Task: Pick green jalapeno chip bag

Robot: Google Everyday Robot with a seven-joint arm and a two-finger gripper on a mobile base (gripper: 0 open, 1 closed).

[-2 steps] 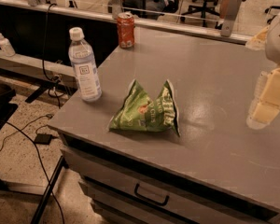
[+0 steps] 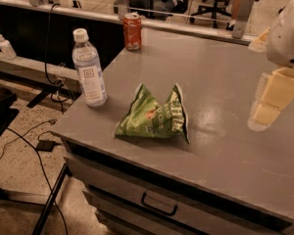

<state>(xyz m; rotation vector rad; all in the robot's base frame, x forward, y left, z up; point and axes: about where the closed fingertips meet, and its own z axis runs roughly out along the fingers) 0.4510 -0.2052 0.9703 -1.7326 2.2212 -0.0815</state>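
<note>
The green jalapeno chip bag (image 2: 152,115) lies crumpled on the grey table (image 2: 220,72), near its front edge and left of centre. It is glossy green with white lettering and an orange-brown picture. My gripper (image 2: 262,117) hangs at the right edge of the view with cream-coloured fingers pointing down and left. It is above the table, well to the right of the bag and apart from it. It holds nothing that I can see.
A clear water bottle (image 2: 89,68) with a white cap stands at the table's left edge. A red soda can (image 2: 132,31) stands at the back left. Drawers with a handle (image 2: 159,205) sit below the front edge. Cables (image 2: 19,141) lie on the floor at left.
My gripper has shifted slightly to the left, toward the bag. The bag, bottle and can have not moved.
</note>
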